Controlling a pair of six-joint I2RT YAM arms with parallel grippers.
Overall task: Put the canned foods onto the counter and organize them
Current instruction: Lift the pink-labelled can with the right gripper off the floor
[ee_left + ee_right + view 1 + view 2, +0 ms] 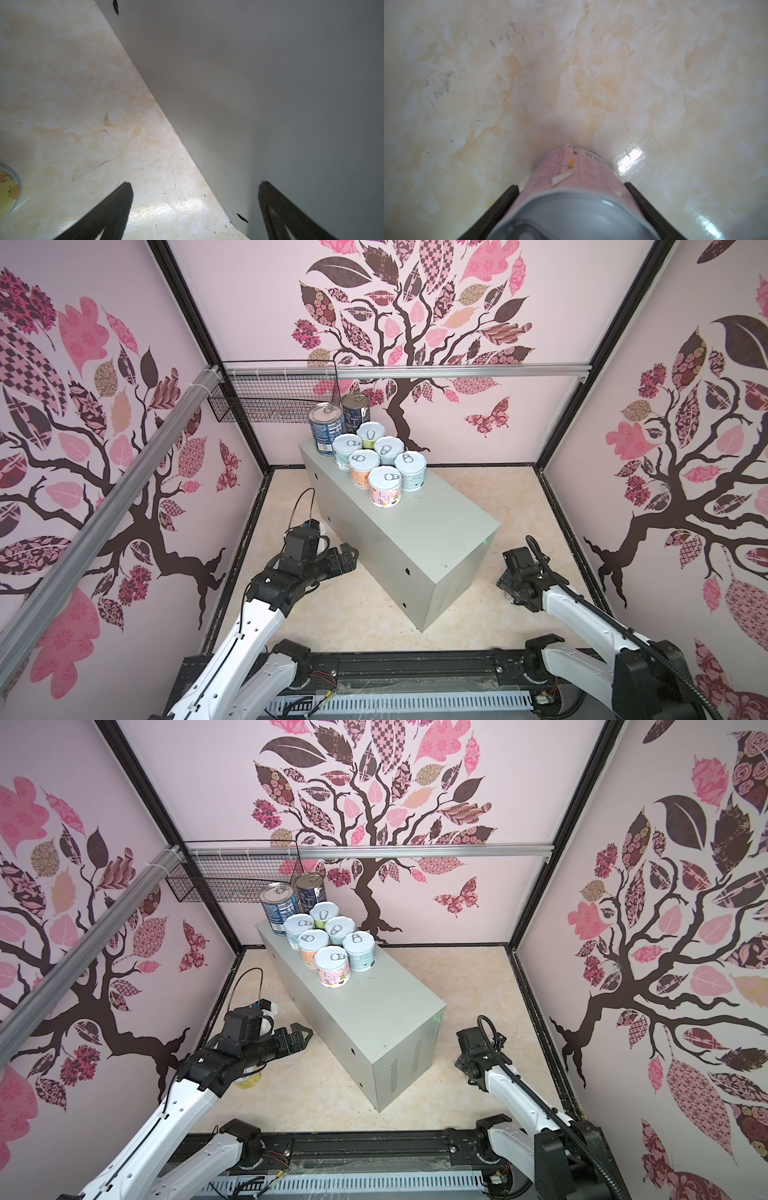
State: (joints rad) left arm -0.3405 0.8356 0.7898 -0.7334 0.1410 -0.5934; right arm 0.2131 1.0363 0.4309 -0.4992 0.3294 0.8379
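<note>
The right claw [571,186] points down at the marbled floor [571,72]. The pink-labelled can [583,170] stands upright between its fingers [510,193], which sit against both flanks about halfway down, so I read it as closed on the can (how firmly, the wrist view cannot say). The risk is a hold on a smooth label: lifted too soon, the can could slide out or tilt. The counter [415,539] rises just beside this claw, on the side toward the other arm, so a low carry could clip its top edge. The eight cans [364,466] packed at the counter's far end could be nudged by a careless set-down. The left claw [347,558] gapes wide and empty, its tips near the counter's side. A yellow-labelled can [249,1079] stands on the floor behind it, under the wrist, where a dropping arm could topple it.
</note>
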